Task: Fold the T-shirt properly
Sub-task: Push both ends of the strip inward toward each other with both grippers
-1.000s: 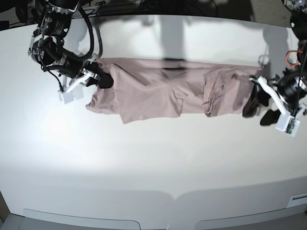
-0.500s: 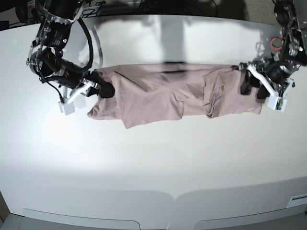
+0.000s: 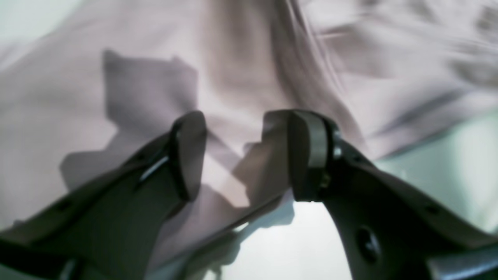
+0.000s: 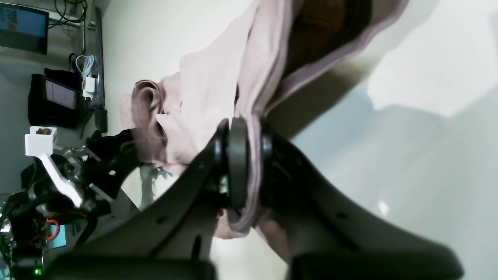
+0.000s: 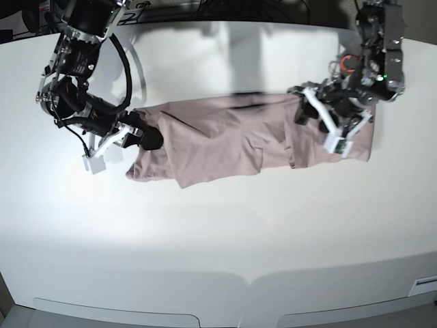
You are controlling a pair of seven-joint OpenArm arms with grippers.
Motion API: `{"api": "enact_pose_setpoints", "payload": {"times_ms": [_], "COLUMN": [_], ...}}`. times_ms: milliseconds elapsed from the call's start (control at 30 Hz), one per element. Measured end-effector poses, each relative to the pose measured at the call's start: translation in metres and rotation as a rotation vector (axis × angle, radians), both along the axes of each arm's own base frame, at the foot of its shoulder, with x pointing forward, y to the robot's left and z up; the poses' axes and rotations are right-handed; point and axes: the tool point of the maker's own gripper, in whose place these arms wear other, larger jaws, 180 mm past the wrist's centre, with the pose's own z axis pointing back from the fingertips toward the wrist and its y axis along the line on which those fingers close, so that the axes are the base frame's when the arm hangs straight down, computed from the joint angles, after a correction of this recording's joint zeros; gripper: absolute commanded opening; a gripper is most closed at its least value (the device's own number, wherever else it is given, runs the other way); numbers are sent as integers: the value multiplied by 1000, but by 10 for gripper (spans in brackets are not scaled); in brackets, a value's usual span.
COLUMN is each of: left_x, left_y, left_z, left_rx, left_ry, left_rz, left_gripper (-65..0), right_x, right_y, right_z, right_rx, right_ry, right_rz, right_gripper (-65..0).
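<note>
2 arms at work over 1 white table (image 5: 218, 232). T-shirt (image 5: 225, 137) spread as a long, wrinkled, dusty-pink band across the far half of the table, running from 9 o'clock to 3 o'clock in the base view, with a folded flap hanging toward 6 o'clock near the middle.

Right gripper (image 5: 147, 133) at the 9 o'clock end of the band: fingers pressed together on a bunched edge of the cloth, confirmed in the right wrist view, where pink fabric passes between the closed pads of the right gripper (image 4: 249, 163) and rises clear of the table surface.

Left gripper (image 5: 328, 119) over the 3 o'clock part of the band, above the cloth and inward from its end. Left wrist view: left gripper (image 3: 237, 155) with fingers spread apart, cloth visible through the gap, nothing clamped. Contact between fingertips and fabric: cannot tell, view blurred.
</note>
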Motion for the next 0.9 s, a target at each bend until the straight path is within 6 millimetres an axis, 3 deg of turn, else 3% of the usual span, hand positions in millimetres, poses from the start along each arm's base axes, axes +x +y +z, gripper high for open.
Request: {"api": "enact_pose_setpoints", "payload": {"times_ms": [100, 400, 567, 767, 900], "left_x": [11, 21, 17, 28, 33], "left_y": [-12, -2, -2, -27, -36], "left_z": [6, 7, -14, -31, -29], "left_rx": [11, 60, 41, 7, 38], "left_ry": [-13, -52, -32, -11, 16], "left_rz": [-22, 4, 20, -26, -73], "left_gripper": [-315, -315, -315, -315, -315], "right_x": [-1, -1, 0, 5, 11], "right_y": [0, 0, 0, -4, 9], "right_z": [-1, 0, 0, 5, 27], "right_rx": [-2, -2, -1, -15, 74], "right_ry": [4, 3, 2, -8, -48], "right_rz": [3, 2, 2, 13, 72], "right_gripper": [-650, -650, -650, -650, -650]}}
